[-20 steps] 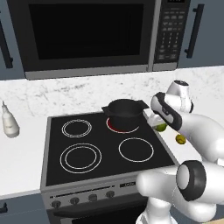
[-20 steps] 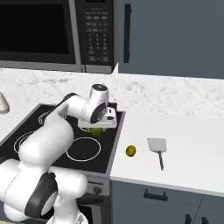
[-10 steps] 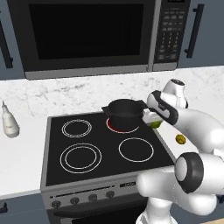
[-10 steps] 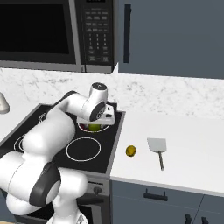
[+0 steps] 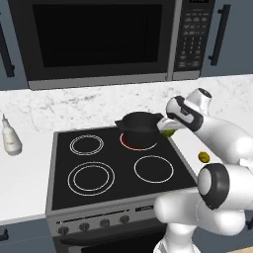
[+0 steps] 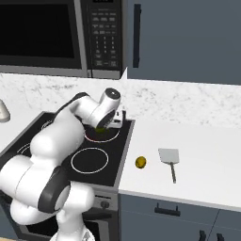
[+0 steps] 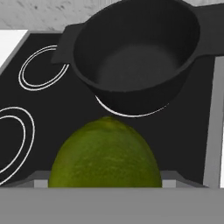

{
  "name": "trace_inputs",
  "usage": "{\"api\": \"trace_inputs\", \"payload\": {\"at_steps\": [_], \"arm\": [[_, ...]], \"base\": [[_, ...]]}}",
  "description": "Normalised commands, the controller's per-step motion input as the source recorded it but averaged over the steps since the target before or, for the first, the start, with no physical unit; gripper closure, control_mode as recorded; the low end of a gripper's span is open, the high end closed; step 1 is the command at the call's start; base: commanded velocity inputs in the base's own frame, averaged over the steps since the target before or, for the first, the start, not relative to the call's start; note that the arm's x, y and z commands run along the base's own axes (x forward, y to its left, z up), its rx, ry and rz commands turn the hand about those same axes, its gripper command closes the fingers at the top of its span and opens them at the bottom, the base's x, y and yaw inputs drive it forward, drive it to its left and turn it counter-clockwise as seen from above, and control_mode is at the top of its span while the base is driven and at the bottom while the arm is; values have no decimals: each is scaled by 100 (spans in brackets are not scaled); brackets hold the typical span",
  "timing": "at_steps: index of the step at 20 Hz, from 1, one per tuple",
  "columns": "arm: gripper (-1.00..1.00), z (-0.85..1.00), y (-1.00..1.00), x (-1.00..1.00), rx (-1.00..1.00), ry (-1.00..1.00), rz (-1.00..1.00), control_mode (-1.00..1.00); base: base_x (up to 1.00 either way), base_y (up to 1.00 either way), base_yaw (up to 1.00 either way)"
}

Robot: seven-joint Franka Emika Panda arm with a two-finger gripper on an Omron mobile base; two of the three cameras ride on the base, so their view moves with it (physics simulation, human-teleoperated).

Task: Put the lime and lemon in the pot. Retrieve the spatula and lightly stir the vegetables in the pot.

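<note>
The black pot (image 5: 141, 127) stands on the red-glowing back right burner, and the hand view shows it empty (image 7: 135, 52). My gripper (image 5: 168, 129) is shut on the green lime (image 5: 169, 132), just right of the pot's rim and slightly above the stove. The lime (image 7: 105, 153) bulges large at the bottom of the hand view between the fingertips. The yellow lemon (image 6: 140, 162) lies on the counter right of the stove. Farther right rests the spatula (image 6: 169, 156), blade toward the wall.
The black stove top (image 5: 64, 168) carries three other white burner rings. A white bottle (image 5: 11, 141) stands on the left counter. The microwave (image 5: 99, 39) hangs above the stove, with dark cabinets (image 6: 188, 37) to its right.
My gripper has carried the lime leftward from the stove's right edge up to the pot's rim. The lemon, spatula and pot have stayed put.
</note>
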Motion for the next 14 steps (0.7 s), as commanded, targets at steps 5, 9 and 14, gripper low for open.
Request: {"api": "trace_inputs", "payload": {"at_steps": [5,9,14], "arm": [[100,6,56,40,0,0,0,-100],[100,0,25,54,0,1,-3,-100],[100,-3,1,56,0,3,-9,-100]], "base": [[0,0,0],[0,0,0],[0,0,0]]}}
